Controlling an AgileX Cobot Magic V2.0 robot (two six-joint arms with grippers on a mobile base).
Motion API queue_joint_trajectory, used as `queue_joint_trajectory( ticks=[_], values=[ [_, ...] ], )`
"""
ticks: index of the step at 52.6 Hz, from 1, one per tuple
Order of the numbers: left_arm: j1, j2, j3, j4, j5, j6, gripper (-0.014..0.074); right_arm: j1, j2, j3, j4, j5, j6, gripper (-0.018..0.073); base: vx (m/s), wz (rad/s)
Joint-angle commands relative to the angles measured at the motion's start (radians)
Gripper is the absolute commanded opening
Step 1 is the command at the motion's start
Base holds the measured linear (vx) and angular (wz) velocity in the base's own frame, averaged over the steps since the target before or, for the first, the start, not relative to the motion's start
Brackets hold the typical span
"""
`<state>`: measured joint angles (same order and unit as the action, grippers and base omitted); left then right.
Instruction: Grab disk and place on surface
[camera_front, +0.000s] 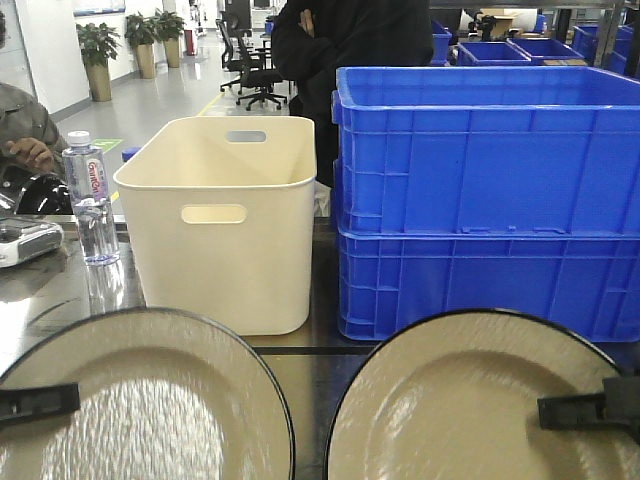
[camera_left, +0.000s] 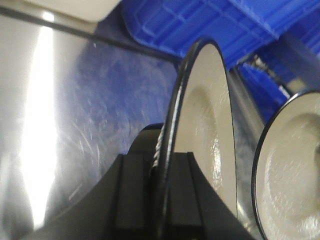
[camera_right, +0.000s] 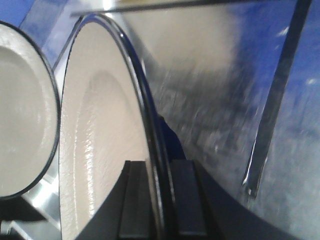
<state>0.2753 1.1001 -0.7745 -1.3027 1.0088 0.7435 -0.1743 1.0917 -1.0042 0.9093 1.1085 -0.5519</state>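
Tabletop (camera_front: 310, 400) beneath; left pincer (camera_left: 160, 167), right pincer (camera_right: 159, 172) clamp disks (camera_front: 150, 400) edgewise.

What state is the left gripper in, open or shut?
Shut on the left disk: in the left wrist view its dark rim sits pinched between the left gripper's two black fingers.

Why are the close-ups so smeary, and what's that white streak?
Left wrist view: streak is light glaring off the metal tabletop; the left hand sits too close to focus. Right wrist view: tabletop smeared too. Front view: sharp, sheen on the left plate.
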Motion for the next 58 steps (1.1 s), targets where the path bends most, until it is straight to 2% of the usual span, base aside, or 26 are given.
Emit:
queue_joint_trajectory(
  ticks=[1, 12, 16, 27, 40, 47, 53, 58],
  values=[
    [-0.006, -0.017, -0.030, -0.136, -0.027, -0.005, -0.0005, 0.000, -0.016, -0.032, 0.180, -0.095, 0.001, -0.0009, 0.00, 0.00],
    [-0.008, 0.052, -0.030, -0.132, -0.064, 0.013, -0.0005, 0.000, -0.016, -0.032, 0.342, -0.175, -0.014, -0.0009, 0.00, 0.00],
    [-0.028, 0.103, -0.030, -0.147, -0.076, 0.016, -0.0005, 0.000, -0.016, -0.032, 0.408, -0.179, -0.048, -0.0009, 0.00, 0.00],
    [-0.168, 0.235, -0.034, -0.280, -0.117, 0.128, -0.0002, 0.000, -0.016, -0.032, 0.573, -0.191, -0.129, -0.0009, 0.00, 0.00],
    [-0.331, 0.355, -0.034, -0.425, -0.324, 0.233, 0.0004, 0.000, -0.016, -0.032, 0.569, -0.196, -0.139, -0.0009, 0.00, 0.00],
    [-0.369, 0.385, -0.034, -0.437, -0.381, 0.271, 0.0035, 0.000, -0.016, -0.032, 0.569, -0.199, -0.139, -0.0009, 0.00, 0.00],
    [-0.387, 0.398, -0.034, -0.434, -0.401, 0.309, 0.0106, 0.000, -0.016, -0.032, 0.568, -0.199, -0.139, -0.0009, 0.00, 0.00],
    [-0.398, 0.400, -0.034, -0.433, -0.408, 0.318, 0.0206, 0.000, -0.016, -0.032, 0.568, -0.199, -0.139, -0.0009, 0.00, 0.00]
  ],
)
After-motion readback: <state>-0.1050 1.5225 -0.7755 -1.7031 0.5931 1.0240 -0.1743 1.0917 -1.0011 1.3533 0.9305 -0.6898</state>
